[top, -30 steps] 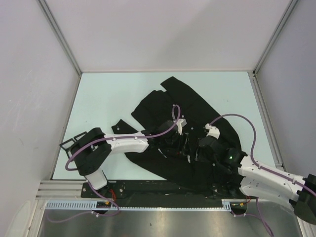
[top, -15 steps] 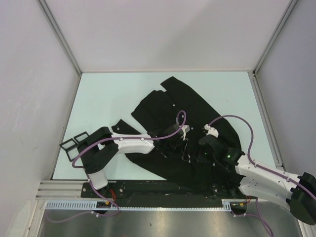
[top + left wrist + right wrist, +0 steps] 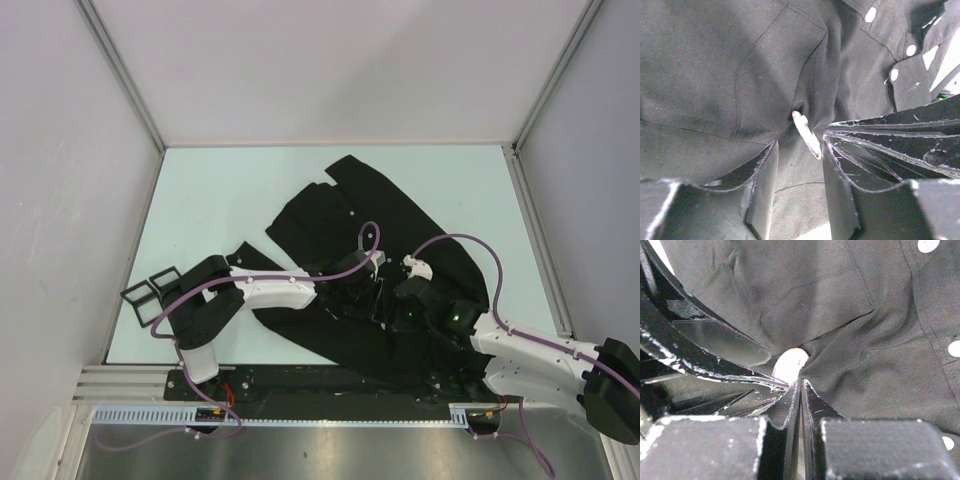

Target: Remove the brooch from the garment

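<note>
The black garment (image 3: pixel 390 230) lies spread on the pale table. In the left wrist view the garment (image 3: pixel 715 65) carries the brooch (image 3: pixel 806 134), a small white elongated piece pinned at a pucker. My left gripper (image 3: pixel 800 150) is open, one finger on each side of the brooch, not touching it. My right gripper (image 3: pixel 801 382) is shut, pinching a fold of the garment (image 3: pixel 875 355) right beside the brooch (image 3: pixel 789 365); the cloth gathers toward its tips. From above, the left gripper (image 3: pixel 368 290) and the right gripper (image 3: pixel 395 305) meet over the shirt's middle.
White buttons (image 3: pixel 870 14) run along the shirt's placket. A dark sleeve end (image 3: pixel 245 255) lies left of the shirt near the left arm. Bare table (image 3: pixel 220 190) lies to the far left, and metal rails edge it.
My left arm has reached further right and closed in on the brooch. My right gripper has shifted slightly left and stays shut on the cloth.
</note>
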You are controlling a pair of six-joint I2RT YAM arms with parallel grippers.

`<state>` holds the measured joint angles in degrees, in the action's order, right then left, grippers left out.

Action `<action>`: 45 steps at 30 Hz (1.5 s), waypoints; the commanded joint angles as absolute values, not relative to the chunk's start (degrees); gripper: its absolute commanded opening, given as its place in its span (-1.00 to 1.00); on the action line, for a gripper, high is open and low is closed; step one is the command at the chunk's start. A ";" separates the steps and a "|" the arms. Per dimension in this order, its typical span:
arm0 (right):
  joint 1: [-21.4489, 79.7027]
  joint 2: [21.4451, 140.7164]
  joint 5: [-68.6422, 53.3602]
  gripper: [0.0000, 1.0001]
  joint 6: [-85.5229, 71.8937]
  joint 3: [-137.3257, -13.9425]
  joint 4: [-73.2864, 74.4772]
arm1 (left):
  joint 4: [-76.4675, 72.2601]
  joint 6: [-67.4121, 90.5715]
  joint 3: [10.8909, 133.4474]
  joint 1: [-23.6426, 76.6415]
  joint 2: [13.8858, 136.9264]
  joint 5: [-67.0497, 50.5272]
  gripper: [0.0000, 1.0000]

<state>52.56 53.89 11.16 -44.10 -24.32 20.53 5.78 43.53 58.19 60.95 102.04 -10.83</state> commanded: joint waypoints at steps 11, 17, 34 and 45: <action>52.82 55.98 12.39 -0.90 -44.30 -24.43 18.55 | 6.15 43.77 60.29 60.29 102.13 -9.05 -0.35; 53.09 56.51 12.48 -0.90 -44.21 -24.43 17.75 | 5.80 43.68 60.12 60.29 101.78 -9.49 -0.58; 53.52 58.71 12.48 -0.97 -45.70 -24.43 16.35 | 7.91 47.55 61.26 61.70 101.78 -9.32 -0.99; 55.02 58.89 16.42 -1.00 -49.91 -24.43 18.01 | 11.69 52.47 62.22 62.40 101.60 -7.12 -0.99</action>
<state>54.35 59.68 12.45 -46.46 -24.32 17.67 9.91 49.15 59.77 61.82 102.04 -8.51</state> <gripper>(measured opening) 0.009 0.011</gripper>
